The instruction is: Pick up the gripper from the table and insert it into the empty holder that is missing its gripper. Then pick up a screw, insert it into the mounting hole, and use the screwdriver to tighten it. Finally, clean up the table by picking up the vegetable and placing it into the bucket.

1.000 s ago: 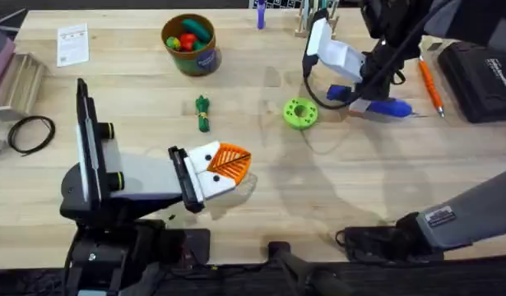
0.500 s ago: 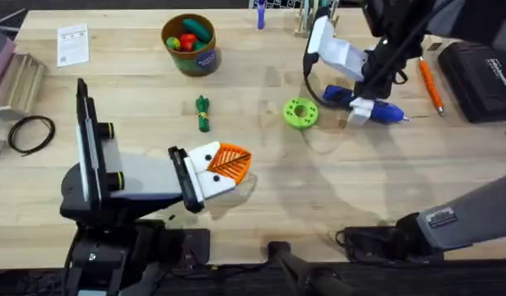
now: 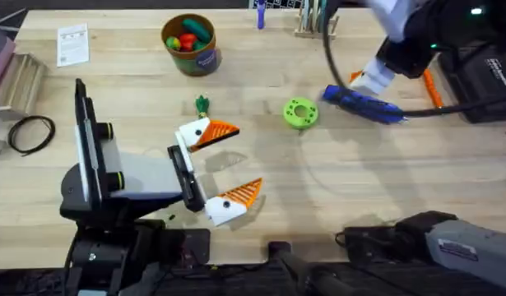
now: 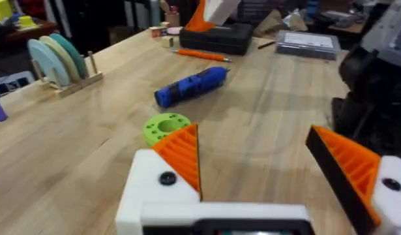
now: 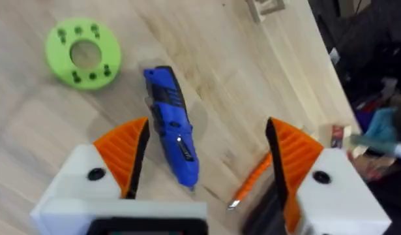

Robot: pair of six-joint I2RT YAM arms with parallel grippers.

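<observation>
Your right gripper (image 5: 207, 170), jaws wide and empty, hovers over the chunky blue cylindrical screwdriver (image 3: 364, 105) lying near the table's far right edge; left gripper (image 3: 220, 164) also gapes empty (cleanup looks next): reach for the dark-green bumpy vegetable (image 3: 201, 104).

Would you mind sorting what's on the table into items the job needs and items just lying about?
Job items:
- screwdriver
- vegetable
- bucket
- left gripper and right gripper, both open

Lying about:
- green disc
- orange pen-like tool
- black cable coil
- paper card
</observation>
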